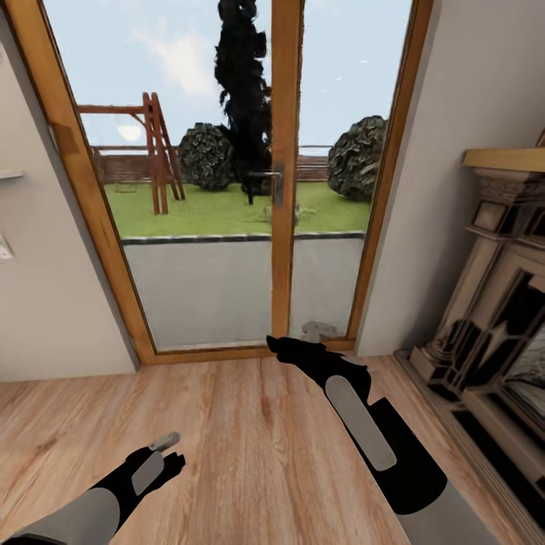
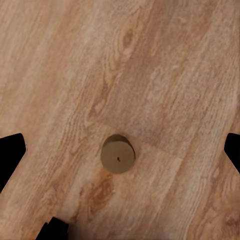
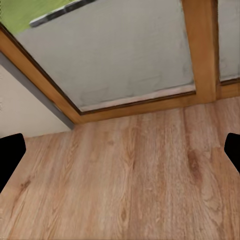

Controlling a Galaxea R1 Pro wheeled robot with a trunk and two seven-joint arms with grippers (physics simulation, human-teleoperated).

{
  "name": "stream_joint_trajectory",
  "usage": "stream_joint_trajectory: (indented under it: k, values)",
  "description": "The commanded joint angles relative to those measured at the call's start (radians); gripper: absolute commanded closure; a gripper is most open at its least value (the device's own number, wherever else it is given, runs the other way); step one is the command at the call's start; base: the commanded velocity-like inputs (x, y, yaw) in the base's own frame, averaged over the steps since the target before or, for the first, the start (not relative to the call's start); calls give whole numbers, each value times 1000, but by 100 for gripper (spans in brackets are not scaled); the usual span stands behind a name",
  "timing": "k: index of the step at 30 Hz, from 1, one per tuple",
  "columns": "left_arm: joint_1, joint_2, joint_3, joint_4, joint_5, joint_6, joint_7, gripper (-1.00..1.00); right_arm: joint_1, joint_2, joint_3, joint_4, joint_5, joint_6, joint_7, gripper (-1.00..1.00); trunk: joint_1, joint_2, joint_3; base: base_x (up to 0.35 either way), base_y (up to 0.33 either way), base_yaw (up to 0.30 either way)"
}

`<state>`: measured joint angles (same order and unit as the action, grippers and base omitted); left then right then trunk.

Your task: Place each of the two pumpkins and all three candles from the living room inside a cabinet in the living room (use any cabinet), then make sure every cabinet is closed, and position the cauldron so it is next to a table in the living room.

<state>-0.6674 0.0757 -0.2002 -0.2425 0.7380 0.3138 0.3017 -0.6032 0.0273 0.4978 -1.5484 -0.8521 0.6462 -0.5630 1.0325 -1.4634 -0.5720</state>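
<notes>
One candle (image 2: pixel 118 156), a short beige cylinder seen from above with a tiny wick dot, stands upright on the wooden floor (image 2: pixel 165 65). My left gripper (image 2: pixel 121 150) hangs above it, open, with its dark fingertips (image 2: pixel 11 155) wide apart on either side and not touching it. In the head view the left gripper (image 1: pixel 163 445) is low over the floor at the near left. My right gripper (image 1: pixel 314 331) reaches out toward the foot of the glass door, open and holding nothing; the right gripper (image 3: pixel 120 150) faces bare floor and the door's wooden frame.
A wood-framed glass double door (image 1: pixel 286 189) fills the wall ahead, with a garden outside. An ornate stone-coloured fireplace (image 1: pixel 499 333) stands along the right wall. Plank floor (image 1: pixel 242 454) stretches between my arms. Nothing else sits near the candle.
</notes>
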Motion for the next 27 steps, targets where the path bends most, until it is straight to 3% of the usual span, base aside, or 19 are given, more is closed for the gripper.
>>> stream_joint_trajectory:
  k: [1,5,18,23,27]
  values:
    - [0,1,-8,-3,10,5,7,-100,-1,0,1,-1,-10,1,-10,-100,0,-1,-1,51,304,0]
    - [0,1,-8,-3,7,4,7,-100,-1,0,1,-1,-10,1,-9,-100,0,-1,-1,24,199,0]
    - [0,1,-7,-3,5,4,5,-100,-1,0,1,-1,-12,2,-8,-100,0,-1,-1,1,10,0]
    - [1,4,-6,-3,3,2,-2,-100,-1,1,0,0,-15,0,-1,-100,19,-36,-17,0,0,0]
    - [2,13,-6,-3,1,2,-30,-100,-1,2,-1,1,-15,-5,65,-100,35,-64,-29,0,0,0]
